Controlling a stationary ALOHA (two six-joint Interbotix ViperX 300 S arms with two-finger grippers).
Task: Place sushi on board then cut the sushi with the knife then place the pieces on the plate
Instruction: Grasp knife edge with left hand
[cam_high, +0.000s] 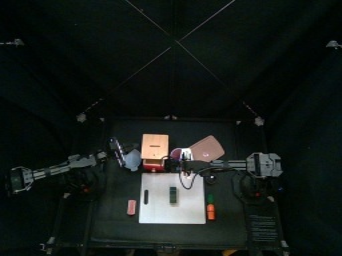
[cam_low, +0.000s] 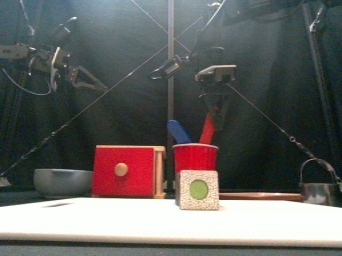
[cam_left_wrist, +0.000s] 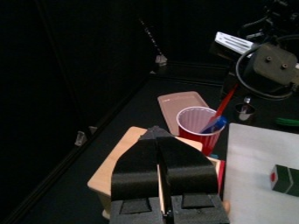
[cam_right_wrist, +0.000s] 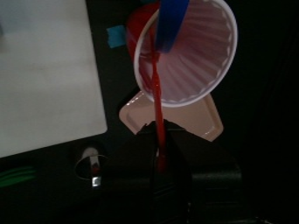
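A dark green sushi roll (cam_high: 174, 197) lies on the white cutting board (cam_high: 158, 188); from the front its end (cam_low: 198, 188) shows a green centre. Behind the board stands the red cup (cam_low: 195, 157) with a blue knife (cam_low: 178, 131) and a red knife (cam_low: 207, 128) in it. My right gripper (cam_right_wrist: 163, 162) is above the cup, shut on the red knife (cam_right_wrist: 155, 105), whose other end still reaches the cup's rim. My left gripper (cam_left_wrist: 163, 144) hangs shut and empty over the wooden box (cam_left_wrist: 117, 171). The pink tray (cam_high: 209, 146) lies right of the cup.
The wooden box with its red drawer front (cam_low: 130, 170) stands left of the cup, and a blue-grey bowl (cam_low: 62, 181) sits further left. A metal cutter (cam_low: 318, 190) is at the right. Small toy foods lie left (cam_high: 132, 207) and right (cam_high: 211, 210) of the board.
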